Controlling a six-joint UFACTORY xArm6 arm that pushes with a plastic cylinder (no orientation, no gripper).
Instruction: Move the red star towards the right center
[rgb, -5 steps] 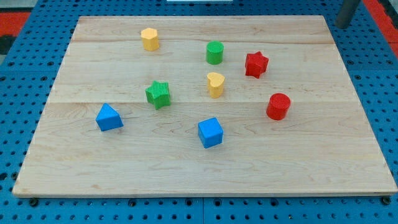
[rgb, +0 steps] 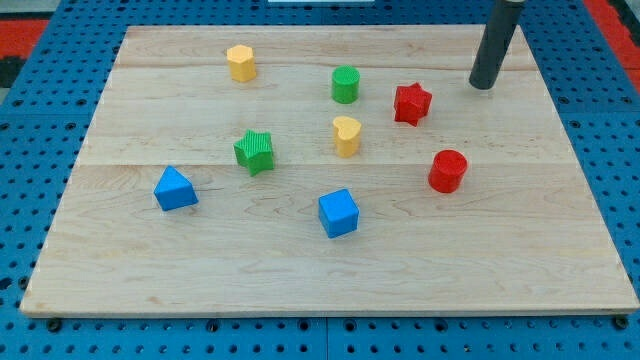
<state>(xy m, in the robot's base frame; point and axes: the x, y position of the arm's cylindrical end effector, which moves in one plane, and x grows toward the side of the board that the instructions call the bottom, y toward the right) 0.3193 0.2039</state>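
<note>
The wooden tabletop (rgb: 330, 270) fills most of the view, and all four of its edges show, with blue pegboard (rgb: 30, 200) around it; the pegboard is cut off by the frame on every side. The dark rod enters from the view's top and its upper part is cut off there, so only its lower stretch is visible. There is no gripper on this arm, so nothing opens or closes and nothing is held. My tip (rgb: 483, 86) rests on the tabletop near the top right, to the right of the red star (rgb: 411, 103) and slightly above it, apart from it with bare wood between.

Wide bare wood runs along the whole bottom of the tabletop and down its right side; to the right of the red star only the tip stands before the right edge.

The blue cube (rgb: 338, 212) sits low at centre, and a second blue block (rgb: 175, 188), its shape hard to settle, lies towards the left. The red cylinder (rgb: 447, 171) stands below and right of the star, well apart from it. The green star (rgb: 254, 151) lies left of centre, the green cylinder (rgb: 345, 84) just left of the red star. A yellow block (rgb: 346, 136), rounded with a notch, sits at centre; another yellow block (rgb: 240, 62) sits top left.

The red star is a ribbed, bright red piece with blunt points, lying flat in the upper right part of the tabletop.
</note>
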